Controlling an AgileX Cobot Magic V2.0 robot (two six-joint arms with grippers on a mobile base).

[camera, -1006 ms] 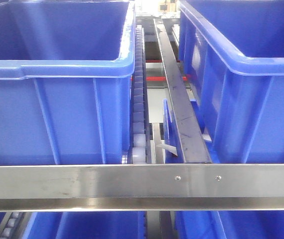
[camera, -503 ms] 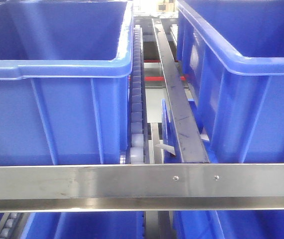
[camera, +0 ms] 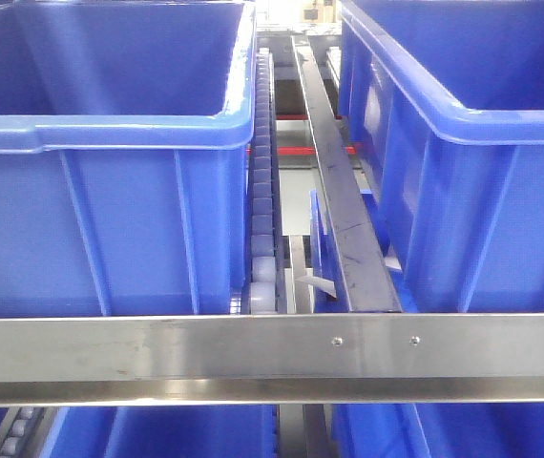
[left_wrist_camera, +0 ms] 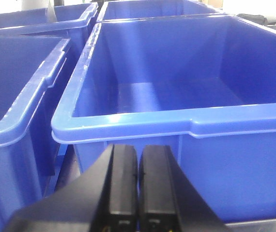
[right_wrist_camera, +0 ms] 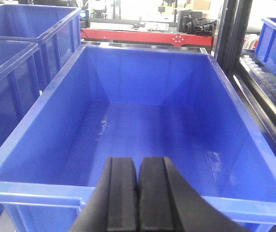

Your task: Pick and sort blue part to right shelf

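Observation:
The blue part is not in view in any frame. The right shelf fills the front view: its steel front rail [camera: 157, 348] with two screws, a white roller track [camera: 263, 229] and large blue bins [camera: 100, 143]. My left gripper [left_wrist_camera: 138, 162] is shut and empty, just in front of an empty blue bin [left_wrist_camera: 176, 92]. My right gripper [right_wrist_camera: 138, 174] is shut and empty, above the near rim of another empty blue bin [right_wrist_camera: 143, 125].
A second bin [camera: 463, 153] stands right of a dark steel divider rail [camera: 334, 181]. More bins [left_wrist_camera: 17, 82] stand left of the left gripper. A red bench [right_wrist_camera: 143, 36] and a dark post [right_wrist_camera: 230, 34] lie behind the right bin.
The front view has shifted slightly: the shelf and bins sit a few pixels further left than one second ago. Nothing else differs.

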